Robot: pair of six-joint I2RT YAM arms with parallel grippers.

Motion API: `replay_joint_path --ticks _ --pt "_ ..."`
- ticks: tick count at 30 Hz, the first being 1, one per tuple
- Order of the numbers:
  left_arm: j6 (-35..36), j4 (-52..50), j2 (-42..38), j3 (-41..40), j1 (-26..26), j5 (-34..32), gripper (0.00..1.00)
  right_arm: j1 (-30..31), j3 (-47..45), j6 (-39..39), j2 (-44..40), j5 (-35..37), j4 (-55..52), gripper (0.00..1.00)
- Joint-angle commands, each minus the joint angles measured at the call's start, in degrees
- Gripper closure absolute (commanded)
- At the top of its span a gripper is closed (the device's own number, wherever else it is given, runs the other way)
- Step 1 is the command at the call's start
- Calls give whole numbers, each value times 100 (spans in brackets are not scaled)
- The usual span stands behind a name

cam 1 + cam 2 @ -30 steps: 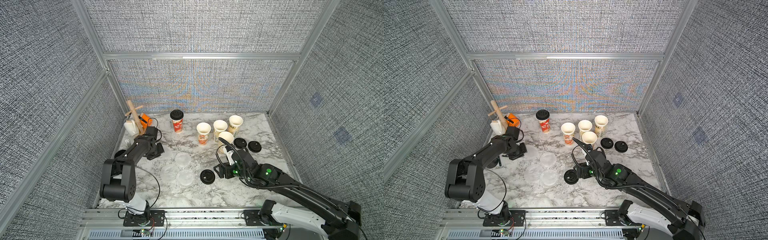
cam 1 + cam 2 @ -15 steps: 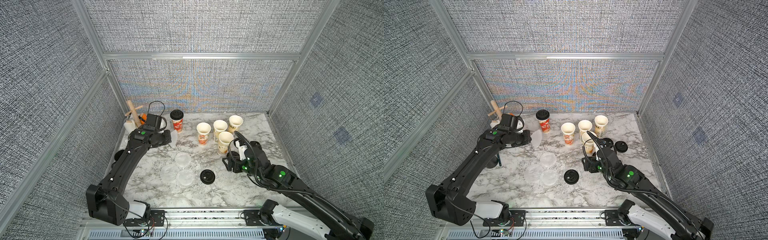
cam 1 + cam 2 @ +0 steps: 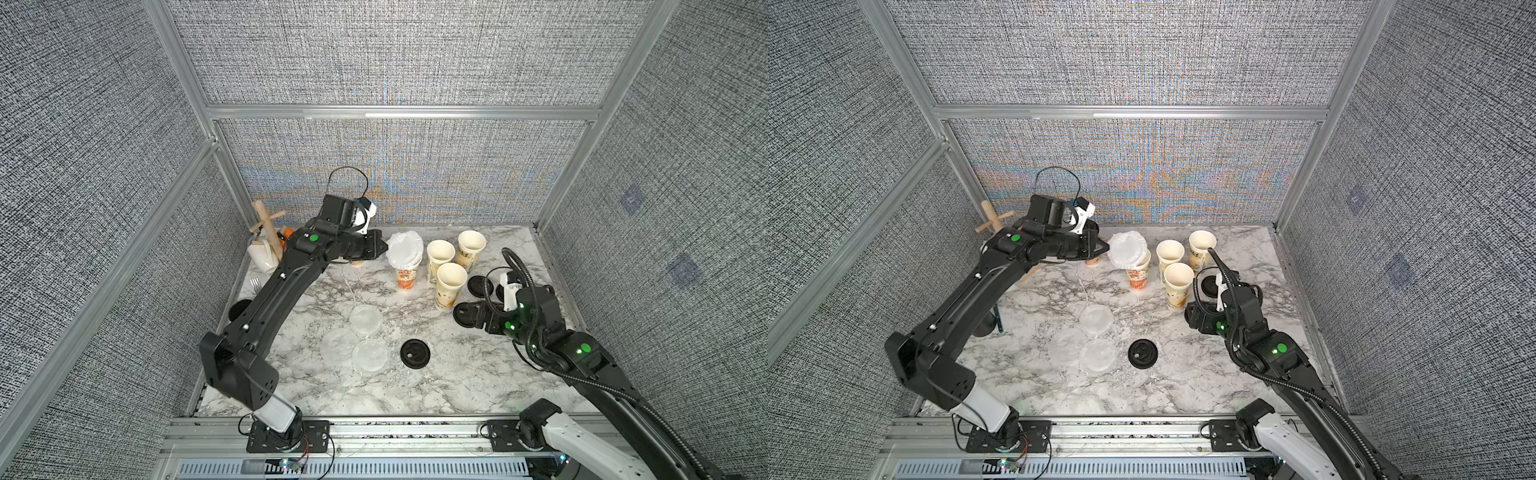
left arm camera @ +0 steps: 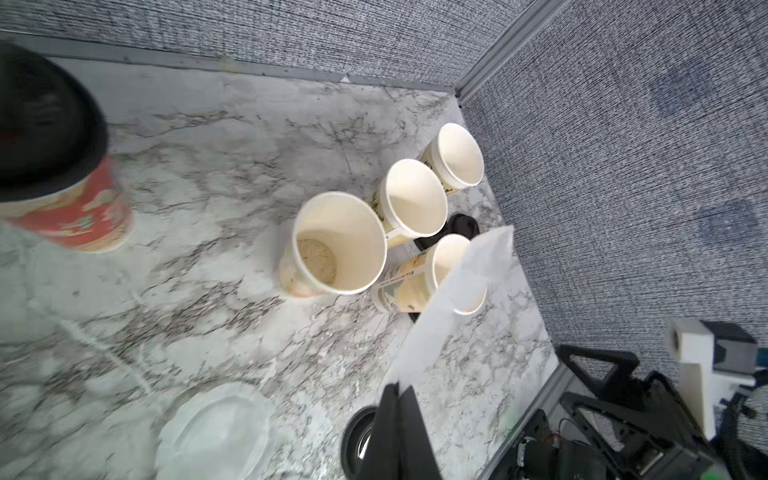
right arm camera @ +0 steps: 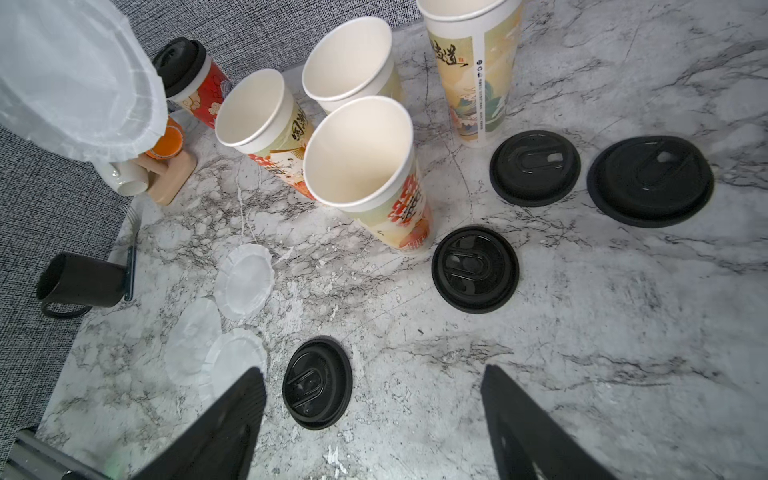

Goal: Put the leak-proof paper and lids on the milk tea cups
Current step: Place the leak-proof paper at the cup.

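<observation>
The left claw (image 3: 383,249) has swung right, clenched on 1 leak-proof paper disc (image 3: 405,250) that juts from its tip, tilted over the red-orange cup (image 3: 406,277). The right claw (image 5: 372,372) hangs released.

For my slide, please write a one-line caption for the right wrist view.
Open right gripper above black lids, three film discs and four uncovered paper cups on marble table.

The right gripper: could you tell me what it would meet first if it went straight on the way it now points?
The right gripper, open, would probably reach bare marble table first, between one black lid and another; the nearest open cup stands beyond. Depth is unclear.
</observation>
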Motion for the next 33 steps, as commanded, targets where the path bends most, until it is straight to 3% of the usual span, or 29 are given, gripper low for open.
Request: replay_joint_path --ticks 1,14,22,33 --pt "-105 219 516 393 -12 523 100 -66 -24 -107 47 -183 119 16" --pt "73 -478 1960 1363 49 331 100 -241 -68 -256 166 -350 80 16" --pt "152 -702 1962 1319 230 69 100 -277 -112 -291 164 -401 77 16" --pt "205 -860 2176 1359 266 206 100 -310 -126 -326 154 -421 32 16"
